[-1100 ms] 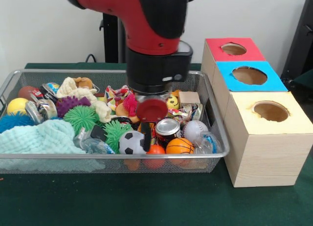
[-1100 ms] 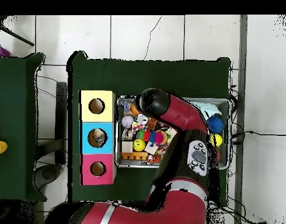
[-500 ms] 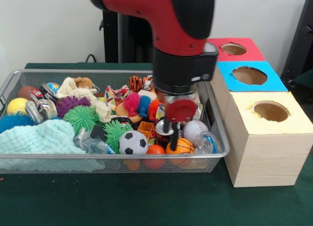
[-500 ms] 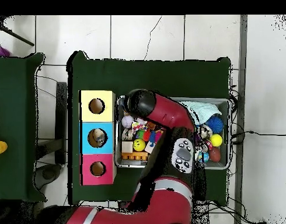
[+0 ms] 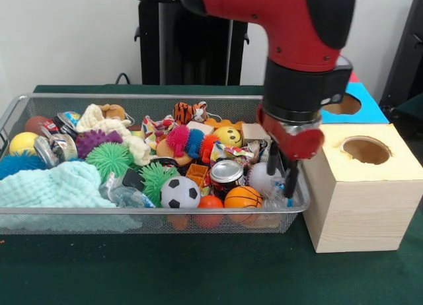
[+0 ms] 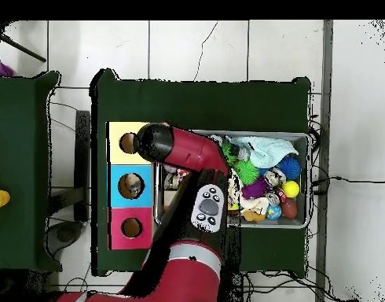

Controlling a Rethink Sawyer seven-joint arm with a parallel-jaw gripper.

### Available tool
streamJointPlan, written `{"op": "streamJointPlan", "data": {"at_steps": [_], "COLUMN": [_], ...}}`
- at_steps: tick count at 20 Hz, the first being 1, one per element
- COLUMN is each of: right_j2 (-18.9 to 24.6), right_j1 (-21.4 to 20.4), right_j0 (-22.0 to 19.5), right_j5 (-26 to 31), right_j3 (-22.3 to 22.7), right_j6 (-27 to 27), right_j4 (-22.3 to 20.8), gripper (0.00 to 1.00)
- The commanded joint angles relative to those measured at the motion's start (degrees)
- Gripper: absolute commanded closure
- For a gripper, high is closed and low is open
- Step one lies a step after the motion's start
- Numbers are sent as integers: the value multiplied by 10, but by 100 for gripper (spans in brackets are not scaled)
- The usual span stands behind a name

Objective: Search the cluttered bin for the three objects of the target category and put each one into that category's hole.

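Note:
The wire mesh bin (image 5: 152,212) is packed with balls, cans, plush toys and spiky toys. My gripper (image 5: 281,169) hangs at the bin's right end in the front view, just above the rim beside the yellow box (image 5: 357,193). Its two black fingers (image 5: 272,158) stand apart, open, with nothing between them. A white baseball (image 5: 260,176) lies right behind them; a basketball (image 5: 242,197), a can (image 5: 227,173) and a soccer ball (image 5: 179,192) lie to their left in the front view. In the overhead view the arm's wrist (image 6: 154,141) covers the gripper, between the bin (image 6: 308,181) and the yellow box (image 6: 117,143).
Three boxes with round holes stand in a row: yellow, blue (image 5: 369,111) and red (image 6: 131,228). Something small sits in the blue hole (image 6: 132,185). A mint cloth (image 5: 53,186) fills the bin's left front corner in the front view. The arm hides the red box in the front view.
The arm has swung from the bin's middle to its right end in the front view, toward the yellow box. The can and smiley ball it covered now show. Nothing was picked up.

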Motion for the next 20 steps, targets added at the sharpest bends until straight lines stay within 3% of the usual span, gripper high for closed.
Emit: {"op": "streamJointPlan", "data": {"at_steps": [1, 3, 8, 20], "right_j2": [27, 44, 68, 199], "right_j1": [20, 16, 27, 20], "right_j0": [-1, -18, -45, -148], "right_j5": [61, 37, -11, 14], "right_j3": [9, 15, 5, -71], "right_j6": [65, -4, -108, -302], "right_j4": [1, -27, -91, -282], "gripper": [0, 0, 0, 0]}}
